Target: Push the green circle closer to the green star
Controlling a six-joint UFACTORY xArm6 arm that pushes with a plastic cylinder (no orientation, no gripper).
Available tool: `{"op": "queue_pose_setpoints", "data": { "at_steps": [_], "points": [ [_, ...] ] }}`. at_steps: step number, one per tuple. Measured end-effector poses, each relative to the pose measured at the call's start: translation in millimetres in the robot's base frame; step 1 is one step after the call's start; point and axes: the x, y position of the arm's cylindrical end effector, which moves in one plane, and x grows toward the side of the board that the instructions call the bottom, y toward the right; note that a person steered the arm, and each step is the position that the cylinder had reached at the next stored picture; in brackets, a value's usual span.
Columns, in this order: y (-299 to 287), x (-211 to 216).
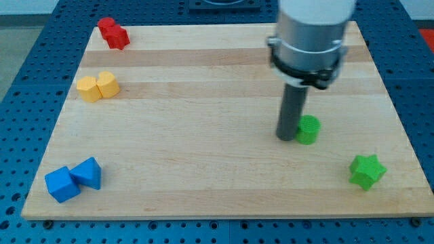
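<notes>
The green circle (308, 129) lies on the wooden board at the view's right of centre. The green star (367, 171) lies lower and further right, near the board's bottom right corner, well apart from the circle. My tip (286, 137) is the lower end of a dark rod and stands on the board just left of the green circle, touching or almost touching its left side. The arm's grey body (312, 34) hangs above it.
Two red blocks (112, 32) sit at the board's top left corner. Two yellow blocks (97, 86) lie below them at the left edge. Two blue blocks (74, 179) lie at the bottom left corner. The board's right edge (400, 129) runs near the star.
</notes>
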Motion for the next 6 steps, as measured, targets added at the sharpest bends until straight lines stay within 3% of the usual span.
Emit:
{"op": "queue_pose_setpoints", "data": {
  "at_steps": [1,2,5,6],
  "points": [
    [-42.4,-40.2],
    [-13.7,-43.2],
    [52.7,36.4],
    [52.7,37.2]
  ]
}}
